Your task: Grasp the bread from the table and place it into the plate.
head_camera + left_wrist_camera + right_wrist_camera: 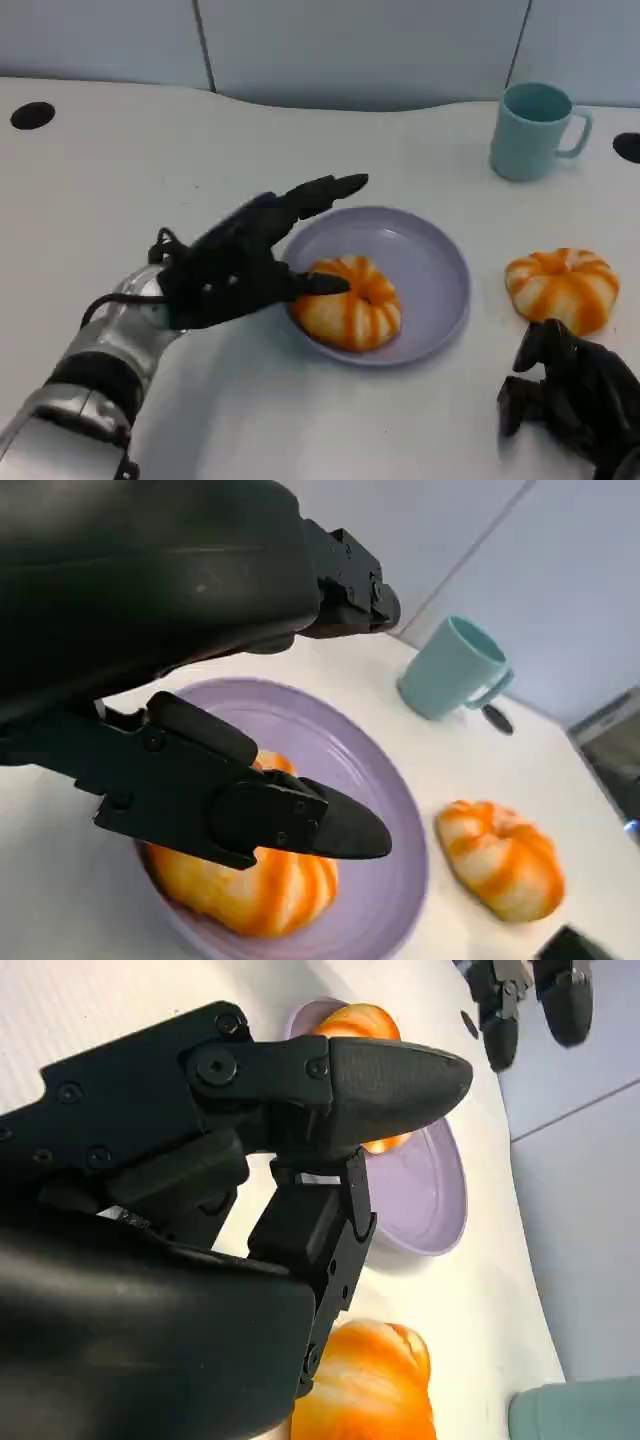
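A teal mug (533, 130) stands at the far right of the white desk (120, 190), well apart from the lavender plate (430, 255). One orange-and-white striped, ring-shaped bread (350, 302) lies in the plate's near-left part; a second bread (562, 287) sits on the desk just right of the plate. The left hand (250, 262) hovers at the plate's left edge, fingers spread, holding nothing, one fingertip at the bread. The right hand (570, 395) rests near the second bread, fingers curled, empty.

no readable text, labels, brands, numbers or signs anywhere, none on the plate (440, 300), the mug (530, 135), the bread (350, 305) or the table (120, 190)
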